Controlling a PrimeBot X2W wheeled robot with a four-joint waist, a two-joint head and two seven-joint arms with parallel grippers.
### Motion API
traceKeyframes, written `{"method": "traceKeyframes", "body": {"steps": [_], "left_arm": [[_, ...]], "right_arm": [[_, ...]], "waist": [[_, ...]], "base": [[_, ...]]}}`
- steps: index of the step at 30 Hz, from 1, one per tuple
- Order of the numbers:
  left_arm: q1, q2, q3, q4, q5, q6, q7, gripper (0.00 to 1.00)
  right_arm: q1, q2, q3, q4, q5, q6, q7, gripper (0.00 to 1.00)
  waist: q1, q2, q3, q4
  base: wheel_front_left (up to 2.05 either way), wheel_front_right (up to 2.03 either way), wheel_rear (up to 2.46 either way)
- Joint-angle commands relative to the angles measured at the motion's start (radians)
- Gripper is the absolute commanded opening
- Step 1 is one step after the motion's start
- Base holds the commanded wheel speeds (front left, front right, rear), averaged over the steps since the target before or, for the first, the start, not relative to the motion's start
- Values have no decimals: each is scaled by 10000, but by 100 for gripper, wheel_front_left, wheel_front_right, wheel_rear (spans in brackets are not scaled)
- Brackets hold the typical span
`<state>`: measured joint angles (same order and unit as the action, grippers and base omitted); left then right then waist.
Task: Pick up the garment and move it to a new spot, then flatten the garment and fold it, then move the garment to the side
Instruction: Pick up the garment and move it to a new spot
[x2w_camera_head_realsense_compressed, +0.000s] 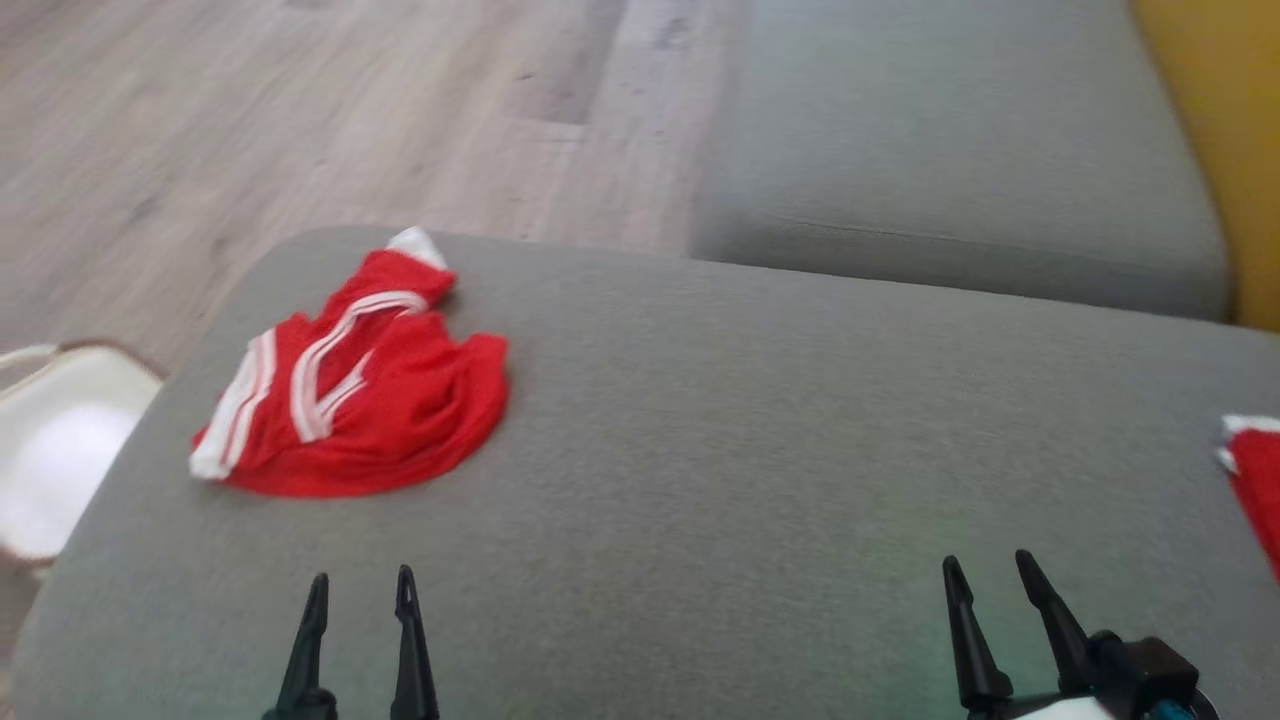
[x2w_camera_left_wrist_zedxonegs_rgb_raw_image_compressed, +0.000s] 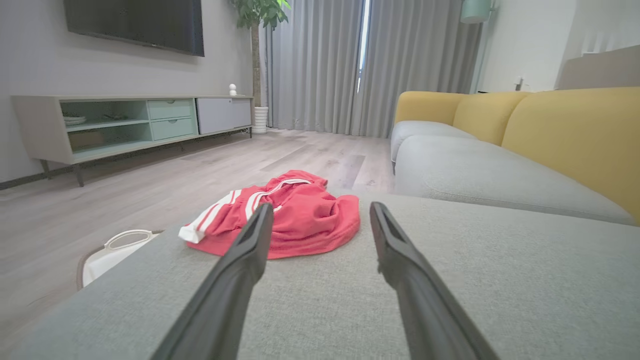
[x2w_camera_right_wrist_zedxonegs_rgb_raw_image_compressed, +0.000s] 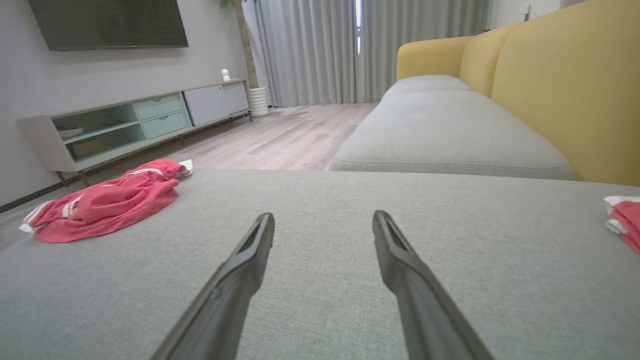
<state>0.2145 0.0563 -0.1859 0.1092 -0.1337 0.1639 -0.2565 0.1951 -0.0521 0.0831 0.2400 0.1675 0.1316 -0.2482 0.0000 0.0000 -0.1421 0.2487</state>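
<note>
Plainly a job for the left claw (x2w_camera_head_realsense_compressed: 362, 575): red garment (x2w_camera_head_realsense_compressed: 355, 400) crumpled on the grey cushion (x2w_camera_head_realsense_compressed: 750, 450), left of centre in the head frame, straight up-frame from that claw and apart from it. Long axis slanting from lower left to upper right, white-striped edge toward the left. Far off at lower right, the right claw (x2w_camera_head_realsense_compressed: 988, 558). Both claws spread wide, holding nothing, touching no cloth. Probably calls for a forward reach first.

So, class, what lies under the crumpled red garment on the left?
The red garment rests on the grey cushion. Its folds hide the patch beneath, so anything tucked under there cannot be seen.
</note>
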Motion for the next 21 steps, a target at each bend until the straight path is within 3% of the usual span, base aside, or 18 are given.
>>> {"method": "traceKeyframes", "body": {"steps": [1, 11, 17, 21], "left_arm": [[-450, -60, 369, -367, 56, 3, -53, 100], [-475, -60, 773, -541, 186, -66, -53, 100], [-925, 59, 1096, -749, 257, -133, -53, 100], [-1929, 465, 1328, -996, 352, -353, -53, 100]], "right_arm": [[-557, -67, 194, -282, 34, -9, -135, 100], [-700, -10, 240, -235, 61, -9, -135, 100], [-720, -73, 283, -225, -49, -9, -135, 100], [-741, -365, 302, -315, -143, -9, -135, 100]], "waist": [[0, 0, 106, 526], [0, 0, 394, 1635], [0, 0, 927, 1692], [0, 0, 1598, 1644]], "base": [[0, 0, 0], [0, 0, 0], [0, 0, 0], [0, 0, 0]]}}
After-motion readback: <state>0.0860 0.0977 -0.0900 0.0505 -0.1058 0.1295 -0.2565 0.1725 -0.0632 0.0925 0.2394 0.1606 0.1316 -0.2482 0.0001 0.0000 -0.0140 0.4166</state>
